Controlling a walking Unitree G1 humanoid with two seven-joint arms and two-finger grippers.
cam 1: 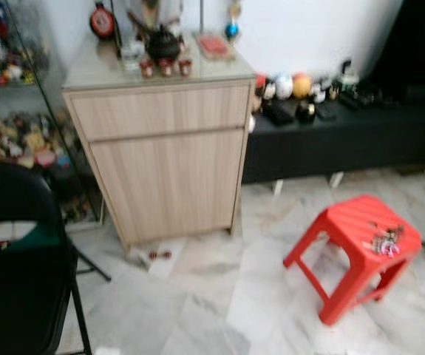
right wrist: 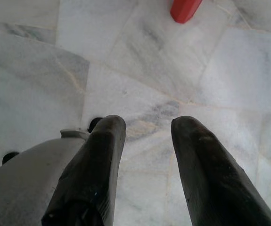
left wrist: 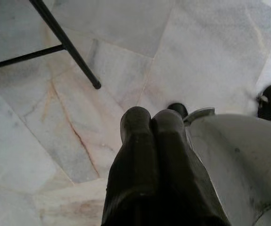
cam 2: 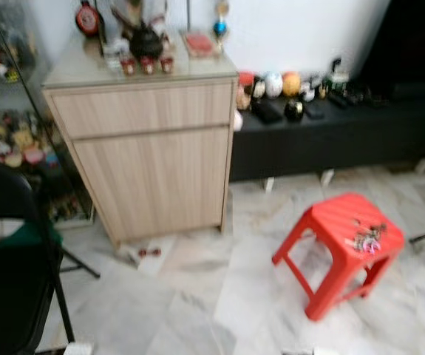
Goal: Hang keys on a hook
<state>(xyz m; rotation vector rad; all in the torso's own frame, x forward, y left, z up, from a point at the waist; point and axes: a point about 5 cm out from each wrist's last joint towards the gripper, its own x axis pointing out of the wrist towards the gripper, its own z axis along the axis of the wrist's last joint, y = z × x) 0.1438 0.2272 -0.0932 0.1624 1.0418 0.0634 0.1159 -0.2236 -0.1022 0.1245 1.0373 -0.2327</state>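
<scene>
Both arms hang down.
Left end effector (left wrist: 151,123) has fingers pressed together; right end effector (right wrist: 147,129) has fingers spread apart.

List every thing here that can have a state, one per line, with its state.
keys: lying on the stool, not held
red stool: upright on the floor
cabinet: drawer and door closed
black chair: unfolded, standing
left gripper: jaws shut, empty, pointing at the floor
right gripper: jaws open, empty, pointing at the floor
</scene>
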